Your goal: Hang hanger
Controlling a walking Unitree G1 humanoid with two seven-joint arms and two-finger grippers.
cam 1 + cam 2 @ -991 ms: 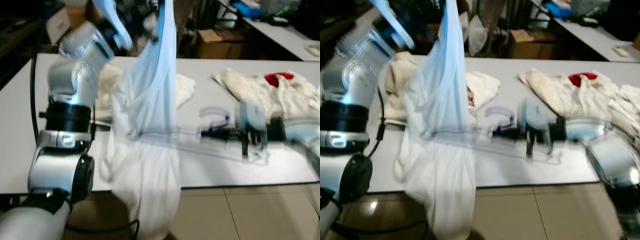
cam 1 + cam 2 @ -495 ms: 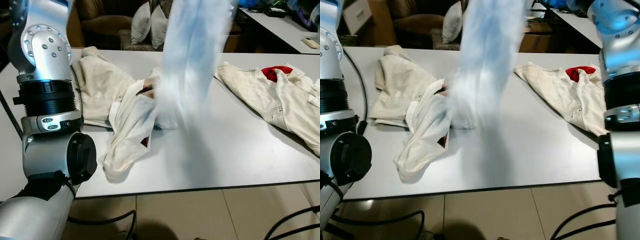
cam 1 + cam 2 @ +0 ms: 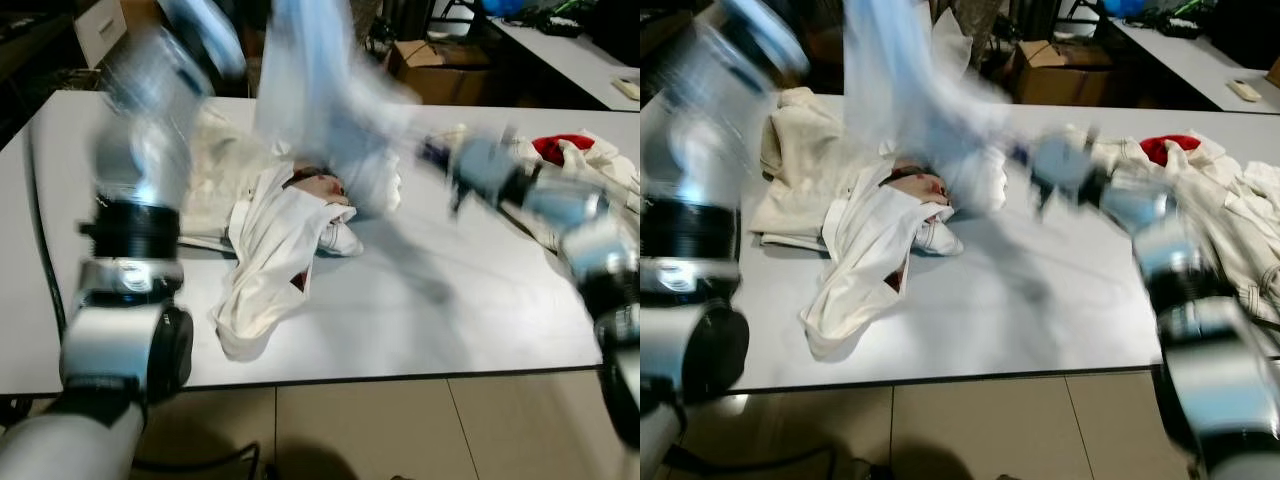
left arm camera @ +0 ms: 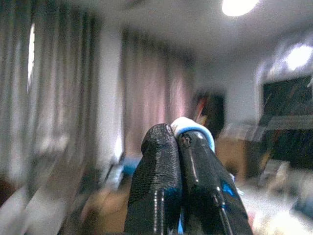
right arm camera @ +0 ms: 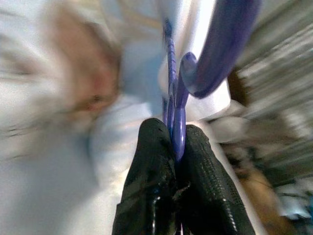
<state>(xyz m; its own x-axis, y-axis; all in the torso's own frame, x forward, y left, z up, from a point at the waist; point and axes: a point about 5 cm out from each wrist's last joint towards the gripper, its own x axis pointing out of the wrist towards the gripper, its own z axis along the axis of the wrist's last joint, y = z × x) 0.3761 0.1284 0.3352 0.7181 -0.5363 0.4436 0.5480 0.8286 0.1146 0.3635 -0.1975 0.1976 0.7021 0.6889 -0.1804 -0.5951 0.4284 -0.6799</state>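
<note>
Purple plastic hanger [image 5: 177,98]: stiff, light, pinched at neck by our right hand [image 5: 175,161] | pale-blue garment [image 3: 310,90]: limp, at 12 o'clock above table [image 3: 480,310], edge nipped in left hand [image 4: 178,147] | grip neck, not cloth.

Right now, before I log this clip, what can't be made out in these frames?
- Purple plastic hanger: right wrist view cuts it off; its arms are blurred in front of the pale blue garment.
- Right gripper: motion-blurred in the eye views.
- Left gripper: shut on pale blue cloth, whose extent is hidden.
</note>
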